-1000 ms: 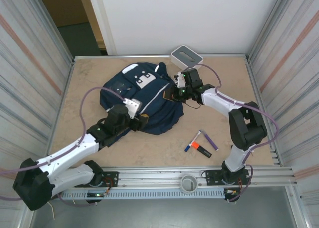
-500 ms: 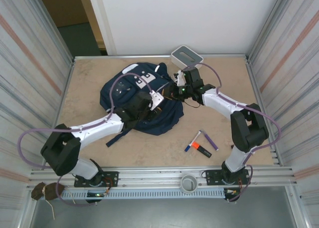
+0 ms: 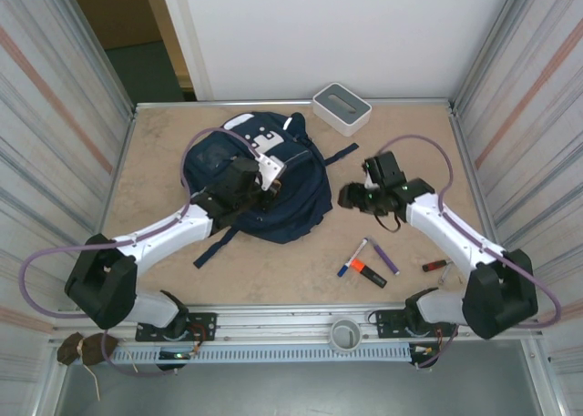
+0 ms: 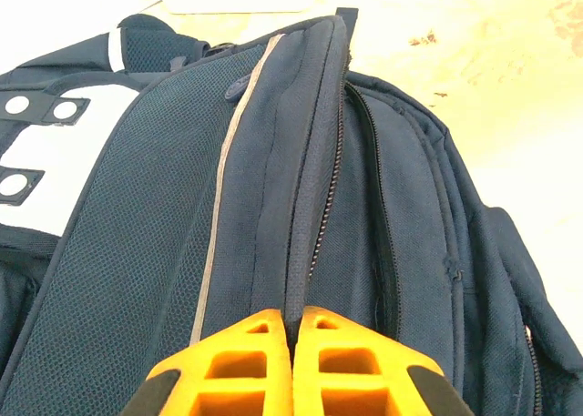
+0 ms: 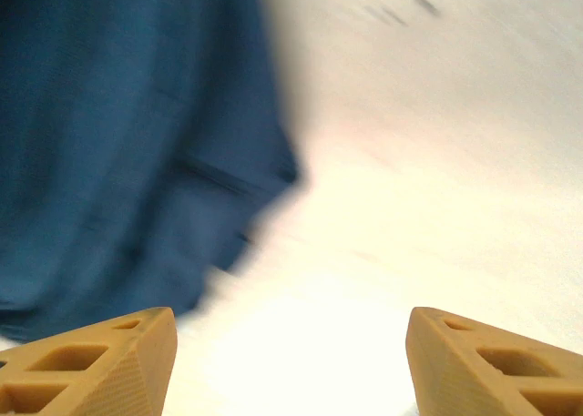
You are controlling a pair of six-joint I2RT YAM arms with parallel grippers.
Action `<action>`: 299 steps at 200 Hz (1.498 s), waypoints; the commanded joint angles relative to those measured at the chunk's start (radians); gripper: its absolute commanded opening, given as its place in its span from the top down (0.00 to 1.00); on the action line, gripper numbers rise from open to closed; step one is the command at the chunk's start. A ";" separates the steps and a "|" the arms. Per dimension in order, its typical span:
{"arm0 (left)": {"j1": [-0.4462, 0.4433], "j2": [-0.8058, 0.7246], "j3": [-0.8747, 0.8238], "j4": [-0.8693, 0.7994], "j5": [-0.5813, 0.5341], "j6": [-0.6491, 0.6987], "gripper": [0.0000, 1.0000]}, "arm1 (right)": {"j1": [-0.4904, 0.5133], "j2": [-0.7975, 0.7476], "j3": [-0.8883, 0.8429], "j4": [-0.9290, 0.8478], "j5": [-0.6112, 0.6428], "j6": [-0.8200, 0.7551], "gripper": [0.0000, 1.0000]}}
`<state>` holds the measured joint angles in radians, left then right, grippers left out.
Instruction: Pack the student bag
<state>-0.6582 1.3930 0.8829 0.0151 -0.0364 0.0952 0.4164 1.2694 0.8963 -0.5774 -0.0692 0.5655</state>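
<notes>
Jaws of the left gripper (image 4: pixel 293 314) are pressed together, pinching a raised ridge of navy fabric on the student bag (image 4: pixel 155 225). In the wrist view the ridge runs straight ahead from between the orange tips. A thin reflective strip (image 4: pixel 228 161) lies just to the left of the ridge and a zip line (image 4: pixel 364 152) just to the right. Farther left of the tips sits a white patch (image 4: pixel 41 161) with round studs. Beyond the far end of the bag, the pale table (image 4: pixel 510 88) shows ahead and to the right.

The right gripper (image 5: pixel 290 320) stands wide open with nothing between its tips. Its view is blurred. Blue cloth of the bag lies ahead and to its left, bare table ahead and to its right. From above, this gripper sits just beside the bag's right edge, apart from it, with its tips turned toward the bag.

A loose dark strap (image 3: pixel 342 152) lies on the table between this gripper and the white-grey box (image 3: pixel 342 107) at the far edge. On the near side of the right arm lie a white marker with a blue cap (image 3: pixel 353 257), a purple pen (image 3: pixel 384 255) and an orange-and-black highlighter (image 3: pixel 369 272), close together. A small red item (image 3: pixel 434 266) rests beside the forearm.
</notes>
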 commanded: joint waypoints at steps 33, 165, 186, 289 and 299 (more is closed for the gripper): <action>0.029 -0.033 -0.015 0.062 0.091 -0.063 1.00 | 0.061 -0.060 -0.182 -0.232 0.267 0.171 0.29; 0.046 -0.057 -0.037 0.068 0.106 -0.069 1.00 | -0.193 0.146 -0.258 -0.060 0.097 0.059 0.65; 0.047 -0.058 -0.036 0.064 0.108 -0.071 1.00 | -0.294 0.139 -0.269 -0.025 0.036 0.030 0.75; 0.132 -0.066 0.033 0.044 0.262 -0.199 1.00 | -0.300 -0.202 -0.136 0.121 -0.213 0.136 0.97; 0.144 -0.066 0.052 0.037 0.292 -0.204 1.00 | -0.222 -0.199 -0.119 0.195 -0.230 0.195 0.96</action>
<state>-0.5556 1.3743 0.8635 0.0456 0.1436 -0.0437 0.0593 1.1038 0.7162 -0.5430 -0.2157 0.6350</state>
